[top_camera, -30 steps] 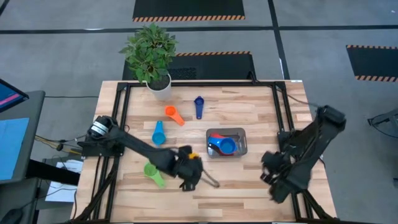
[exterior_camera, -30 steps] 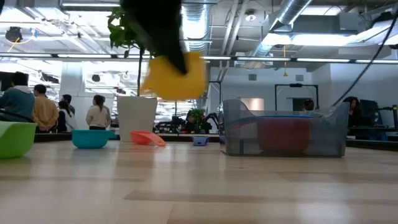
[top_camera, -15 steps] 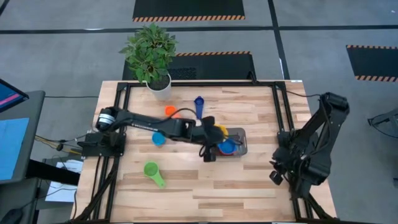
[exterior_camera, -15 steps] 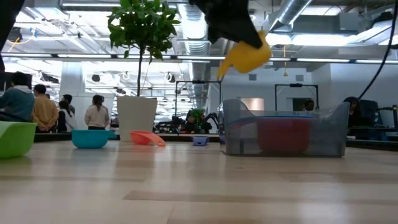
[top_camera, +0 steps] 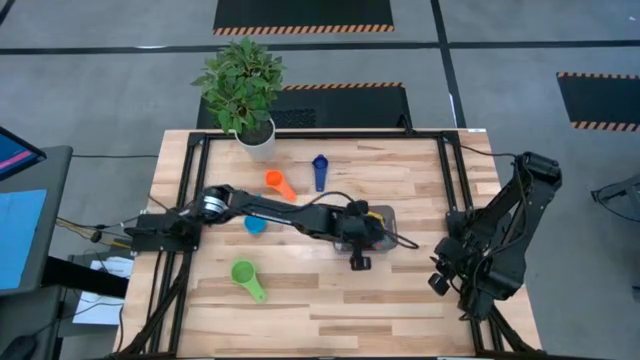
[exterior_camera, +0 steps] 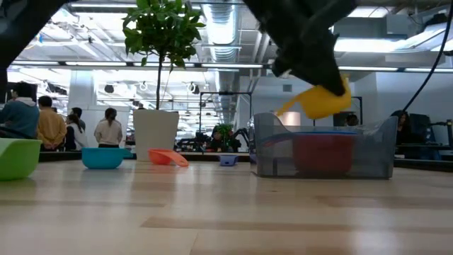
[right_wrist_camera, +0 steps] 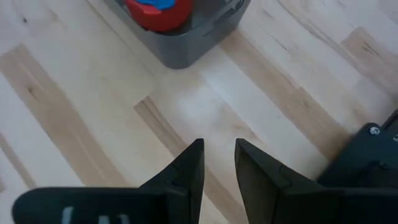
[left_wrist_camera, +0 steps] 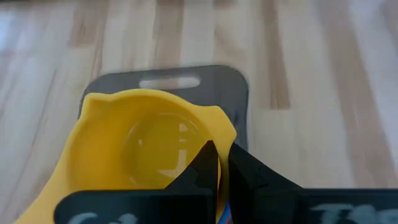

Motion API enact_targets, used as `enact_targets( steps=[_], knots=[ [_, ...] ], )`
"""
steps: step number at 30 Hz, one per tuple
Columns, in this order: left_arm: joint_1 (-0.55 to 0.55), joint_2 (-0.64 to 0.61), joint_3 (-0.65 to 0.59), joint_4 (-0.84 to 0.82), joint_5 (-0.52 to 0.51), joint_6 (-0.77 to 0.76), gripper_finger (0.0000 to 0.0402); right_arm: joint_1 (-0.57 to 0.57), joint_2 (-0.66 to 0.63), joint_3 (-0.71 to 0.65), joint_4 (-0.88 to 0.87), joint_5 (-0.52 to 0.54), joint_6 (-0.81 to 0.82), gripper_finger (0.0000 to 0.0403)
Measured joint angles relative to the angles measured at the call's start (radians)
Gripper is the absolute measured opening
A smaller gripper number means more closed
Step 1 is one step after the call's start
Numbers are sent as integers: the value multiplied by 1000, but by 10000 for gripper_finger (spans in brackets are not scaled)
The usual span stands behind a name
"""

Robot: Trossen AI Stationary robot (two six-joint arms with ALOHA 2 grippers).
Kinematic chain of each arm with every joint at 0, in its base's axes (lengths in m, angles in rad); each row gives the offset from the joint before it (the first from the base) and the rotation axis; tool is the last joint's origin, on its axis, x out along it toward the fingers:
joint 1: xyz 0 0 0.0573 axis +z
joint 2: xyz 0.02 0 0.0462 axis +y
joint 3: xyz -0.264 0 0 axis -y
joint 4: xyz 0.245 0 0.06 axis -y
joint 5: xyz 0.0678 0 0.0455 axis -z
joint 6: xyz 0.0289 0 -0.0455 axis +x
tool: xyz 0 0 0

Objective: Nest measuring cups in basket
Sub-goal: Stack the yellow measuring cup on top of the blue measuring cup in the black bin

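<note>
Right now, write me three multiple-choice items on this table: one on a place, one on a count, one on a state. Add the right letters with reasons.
1. Where is the yellow cup?
A. Lying beside the plant pot
B. Held in the air above the basket
C. Flat on the table by the green cup

2. How many cups lie loose on the table outside the basket?
A. Two
B. Six
C. Four

3. What state is the left gripper in?
A. Shut on the yellow cup
B. Open and empty
C. Shut on the basket rim

Key: 1 B, the low view shows it above the basket's rim. 2 C, the high view shows the orange cup, dark blue cup, light blue cup and green cup. 3 A, the left wrist view shows its fingers pinching the cup's wall.
</note>
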Motion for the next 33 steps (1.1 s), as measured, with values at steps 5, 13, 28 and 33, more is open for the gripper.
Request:
enact_targets(
  steps=[5, 13, 28, 33],
  knots=[
    [-24, 109, 214, -130, -46, -18, 0, 3, 1, 0, -1, -1, -1, 113],
    [-29, 150, 259, -229, -95, -132, 0, 3, 1, 0, 3, -1, -7, 113],
    [-28, 162, 261, -212, -46, -236, 0, 3, 1, 0, 1, -1, -40, 113],
    [-22, 199, 259, -207, -16, -253, 0, 3, 1, 0, 3, -2, -38, 113]
  ],
)
